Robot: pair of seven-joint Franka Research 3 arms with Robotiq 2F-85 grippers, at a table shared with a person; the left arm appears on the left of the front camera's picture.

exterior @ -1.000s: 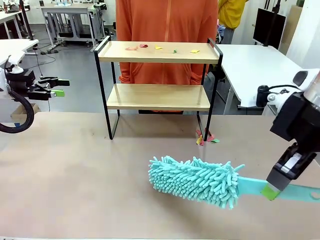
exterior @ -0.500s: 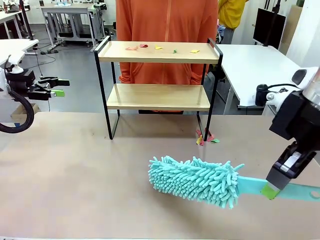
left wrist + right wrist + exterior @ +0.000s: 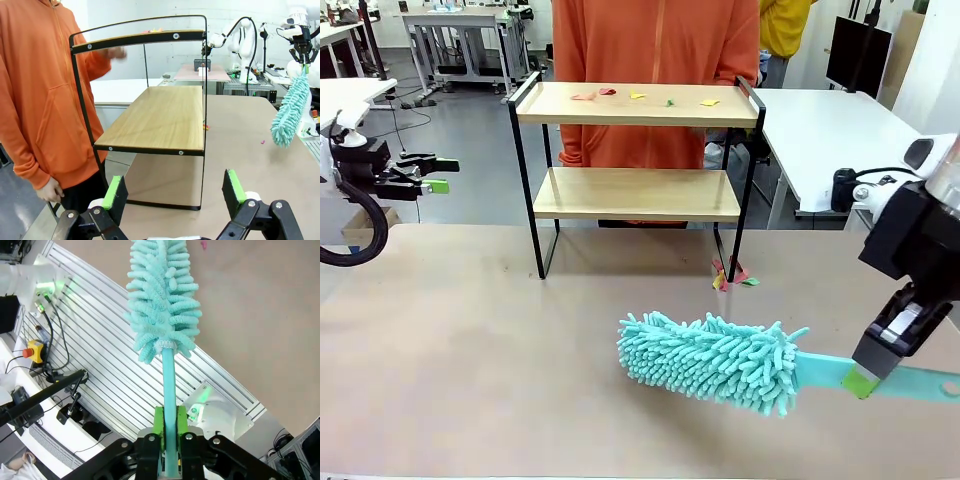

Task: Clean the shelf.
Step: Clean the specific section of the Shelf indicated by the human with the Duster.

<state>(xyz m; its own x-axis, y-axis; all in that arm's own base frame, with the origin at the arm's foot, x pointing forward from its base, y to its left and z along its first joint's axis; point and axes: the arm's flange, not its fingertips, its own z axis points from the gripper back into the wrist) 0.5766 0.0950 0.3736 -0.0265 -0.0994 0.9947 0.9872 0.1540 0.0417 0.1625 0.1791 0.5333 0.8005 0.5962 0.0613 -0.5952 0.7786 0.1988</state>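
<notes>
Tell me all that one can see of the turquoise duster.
The duster has a fluffy turquoise head of soft noodle-like strands, microfibre by its look, on a flat turquoise handle. The right tool is shut on the handle. The head points toward the robot's left and seems to hang above the table.

Table point(image 3: 450, 350) bears shelf point(image 3: 635, 195); coloured scraps point(image 3: 638, 96) on shelf's top board.

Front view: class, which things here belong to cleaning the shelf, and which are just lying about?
For the job: shelf, paper scraps on its top board, duster held in the right gripper.
Lying about: white side table, dark monitor, loose scraps by the shelf's foot.
</notes>
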